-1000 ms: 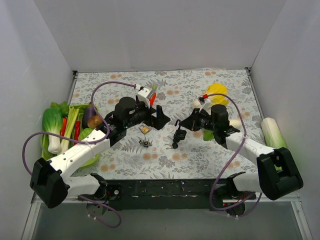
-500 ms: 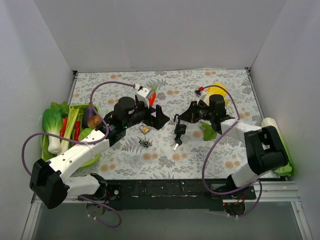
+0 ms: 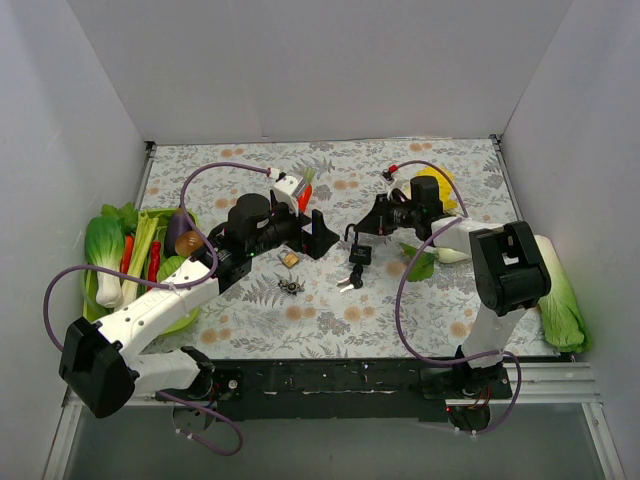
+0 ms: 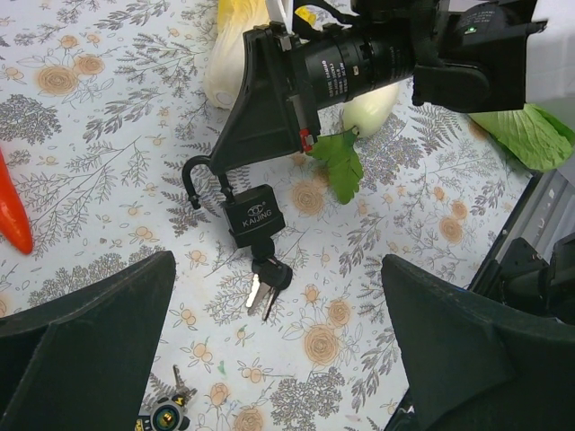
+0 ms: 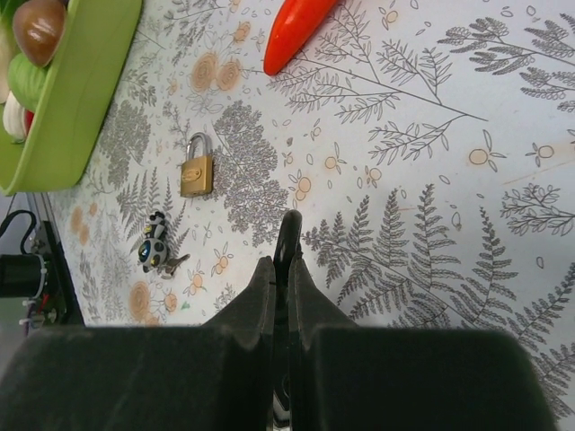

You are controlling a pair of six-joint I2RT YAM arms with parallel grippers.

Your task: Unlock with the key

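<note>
The right pincer (image 4: 225,163) is closed fully on the shackle (image 4: 199,172) of a black padlock (image 4: 254,220). The padlock is thereby carried near the middle of the desk (image 3: 440,310), its body hanging below the pincer tips. One end of the shackle is seen standing free of the body; the other end is seated in it. A bunch of keys (image 4: 266,280) is inserted at the underside of the body and hangs from it. Whether the keys touch the desk cannot be told.

The left pincer (image 3: 322,236) is opened to its full width and nothing is held in it. It is positioned just to the left of the black padlock, apart from it, with the padlock and keys framed between its two fingers in the left wrist view.

A small brass padlock (image 5: 196,169) is laid flat on the desk, shackle closed, to the left of the black one. A small dark fob (image 5: 154,247) is placed near it, toward the arm bases. A red-orange vegetable (image 5: 296,22) is located farther back. A green tray (image 5: 76,99) of vegetables is set at the left edge.
</note>
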